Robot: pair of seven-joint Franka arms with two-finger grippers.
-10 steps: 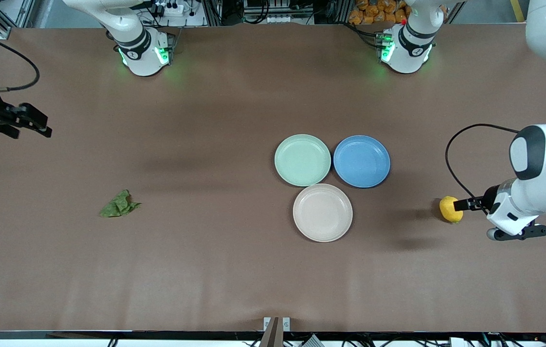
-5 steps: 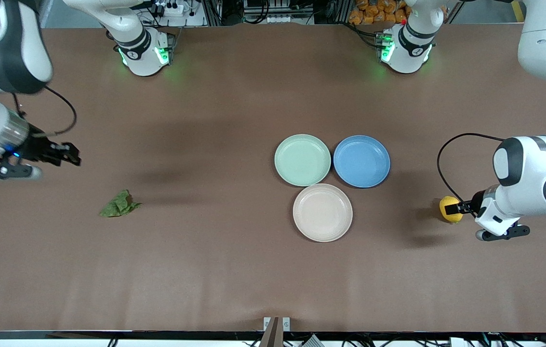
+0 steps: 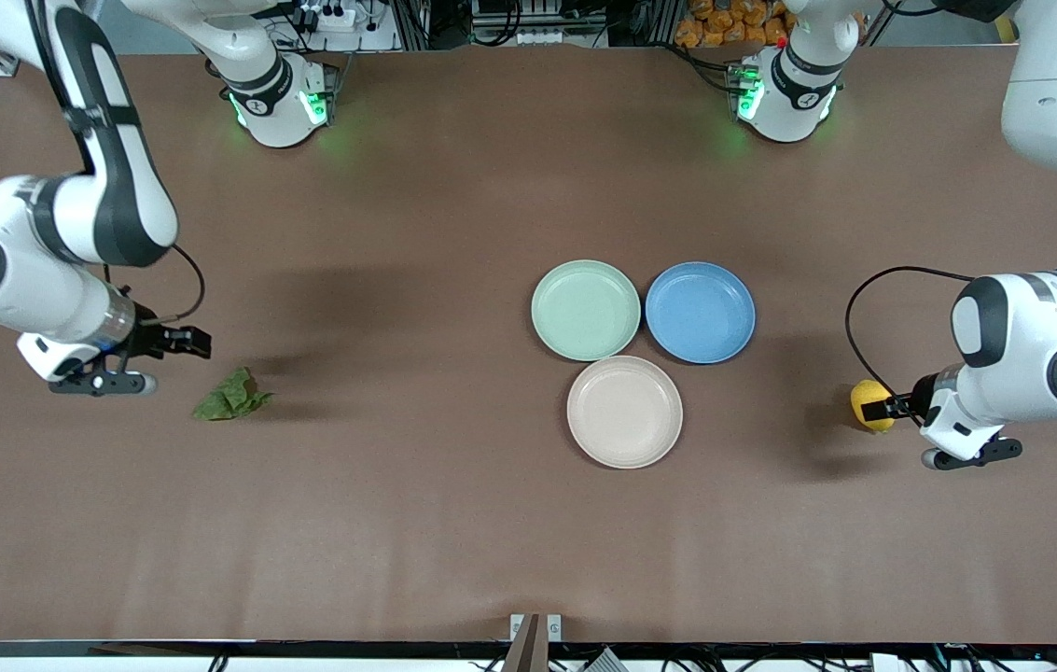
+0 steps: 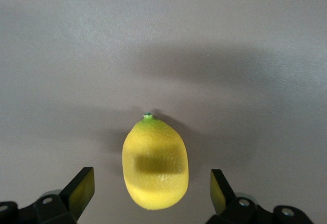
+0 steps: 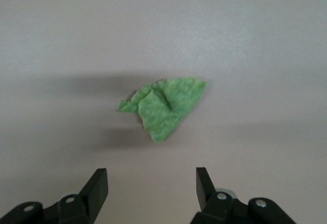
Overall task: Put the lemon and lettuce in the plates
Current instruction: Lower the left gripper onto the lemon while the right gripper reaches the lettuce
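Left hand (image 4: pixel 148 191) spread, above the small yellow oval lemon (image 3: pixel 868 403) on the brown desk (image 3: pixel 416 523). Right hand (image 5: pixel 151 189) spread, near the wrinkled green lettuce leaf (image 3: pixel 230 396), not touching.

The front view looks down steeply from high across the tabletop (image 3: pixel 453 523), facing both arm bases and taking in the whole surface. The left wrist view looks down from close above the lemon (image 4: pixel 155 164), which the front view also shows (image 3: pixel 867 403). The right wrist view looks down at the lettuce (image 5: pixel 163 105) from somewhat farther off; the front view shares it too (image 3: pixel 231 396).
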